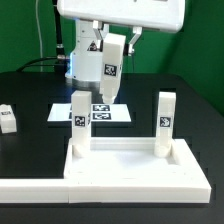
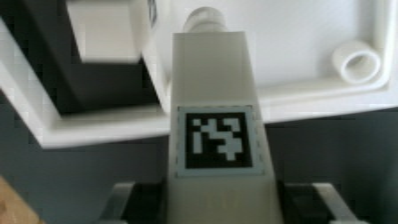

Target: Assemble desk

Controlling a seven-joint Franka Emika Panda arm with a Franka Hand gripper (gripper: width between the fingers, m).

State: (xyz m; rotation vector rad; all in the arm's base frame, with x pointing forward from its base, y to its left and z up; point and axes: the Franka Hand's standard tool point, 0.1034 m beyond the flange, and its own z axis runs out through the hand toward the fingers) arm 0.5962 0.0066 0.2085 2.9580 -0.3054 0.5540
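Note:
The desk top (image 1: 130, 176) is a white rimmed tray lying at the front of the table. Two tagged legs stand upright in it, one on the exterior view's left (image 1: 80, 120) and one on its right (image 1: 165, 120). My gripper (image 1: 108, 48) is shut on a third tagged leg (image 1: 113, 68) and holds it tilted in the air above the tray's near side. In the wrist view this leg (image 2: 217, 110) fills the middle between my fingers (image 2: 135, 200), with the tray's rim (image 2: 89, 126) and a round corner socket (image 2: 356, 65) behind it. A fourth leg (image 1: 7, 120) lies loose at the exterior view's far left.
The marker board (image 1: 60, 113) lies flat behind the tray. A long white border bar (image 1: 30, 186) runs along the front on the exterior view's left. The arm's base and cables stand at the back.

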